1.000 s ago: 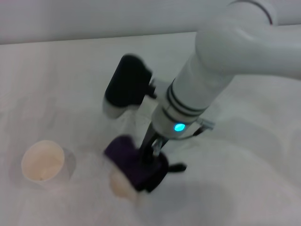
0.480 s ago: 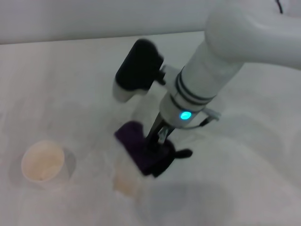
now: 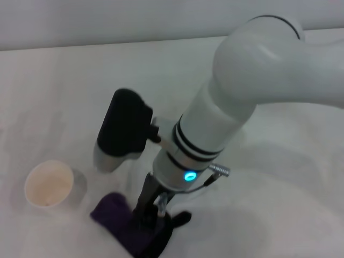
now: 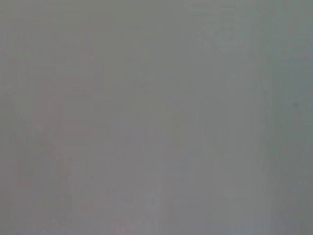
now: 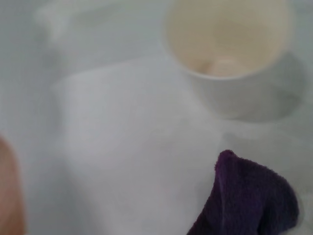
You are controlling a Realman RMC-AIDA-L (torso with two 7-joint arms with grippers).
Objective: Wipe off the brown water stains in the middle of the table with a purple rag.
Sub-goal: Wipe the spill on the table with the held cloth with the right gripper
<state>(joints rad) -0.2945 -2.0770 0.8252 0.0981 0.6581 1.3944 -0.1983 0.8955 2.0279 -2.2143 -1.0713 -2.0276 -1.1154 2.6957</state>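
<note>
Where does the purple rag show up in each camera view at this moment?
Head view: the purple rag lies at the bottom edge, under the right gripper, right of the paper cup.
Left wrist view: not in it; only blank grey.
Right wrist view: the rag fills the lower right corner.
Shared landmark: the paper cup, near the rag in both.

The right arm [image 3: 226, 118] slants across the middle of the worktop [image 3: 64, 80], blocking passage there, and its gripper [image 3: 150, 215] presses the purple rag [image 3: 115, 215] at the near edge. A paper cup [image 3: 48, 184] stands just left of the rag, near it. The far left and far right of the worktop lie open.
</note>
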